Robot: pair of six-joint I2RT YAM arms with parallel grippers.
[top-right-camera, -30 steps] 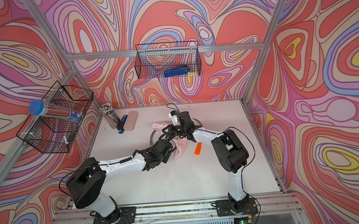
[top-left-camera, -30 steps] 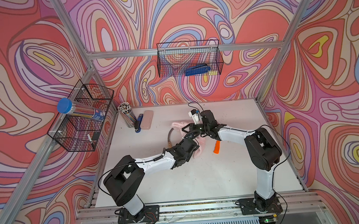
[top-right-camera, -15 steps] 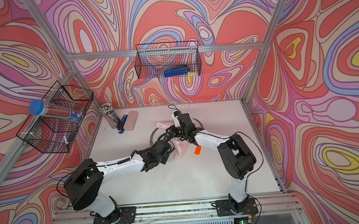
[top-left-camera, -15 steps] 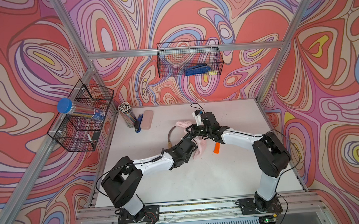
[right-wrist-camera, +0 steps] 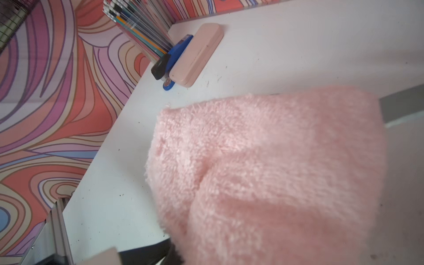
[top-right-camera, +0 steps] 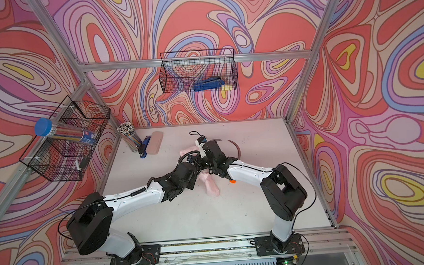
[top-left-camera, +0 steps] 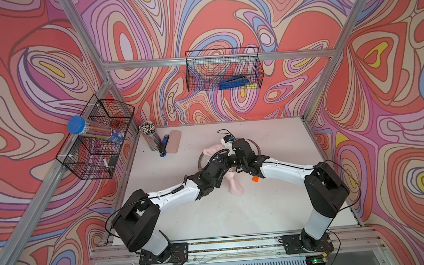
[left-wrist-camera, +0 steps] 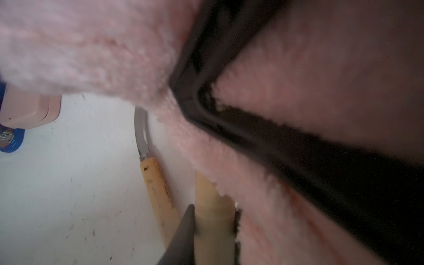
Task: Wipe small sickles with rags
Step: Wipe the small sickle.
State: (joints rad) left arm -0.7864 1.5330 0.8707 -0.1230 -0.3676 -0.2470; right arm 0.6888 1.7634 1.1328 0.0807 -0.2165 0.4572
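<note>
**Left gripper** [left-wrist-camera: 213, 231]: the jaws stand narrow, clamped on the pale wooden handle of the first sickle [left-wrist-camera: 207, 195]. Its dark fingers [left-wrist-camera: 181, 236] press that handle from both sides. The blade of this sickle is partly hidden under the rag [left-wrist-camera: 91, 46].

**Right gripper** [top-left-camera: 233, 160]: the jaws are nearly closed. Pink pile fills its wrist view, and the left wrist view shows a black part of this gripper sunk into the cloth, so it is taken to be gripping the rag. A strip of grey blade [right-wrist-camera: 401, 107] comes out at the cloth's edge.

**Rag:** in both top views it lies near the middle of the table [top-left-camera: 211, 214], bunched between the two wrists. One end reaches toward the back wall and the other trails toward the front.

**Second sickle** [left-wrist-camera: 158, 190]: it has a wooden handle and lies flat on the table just beside the held handle. Its curved blade runs under the rag.

**Third sickle:** only its orange handle end [top-left-camera: 255, 178] shows, beneath the right forearm. A dark curved blade [top-right-camera: 235, 146] lies beyond the right wrist. I cannot tell which sickle it belongs to.

**Other items:** a pink case [top-left-camera: 173, 141], a blue stapler [top-left-camera: 164, 146] and a pencil cup [top-left-camera: 150, 136] stand at the far left corner, well apart from the work.
</note>
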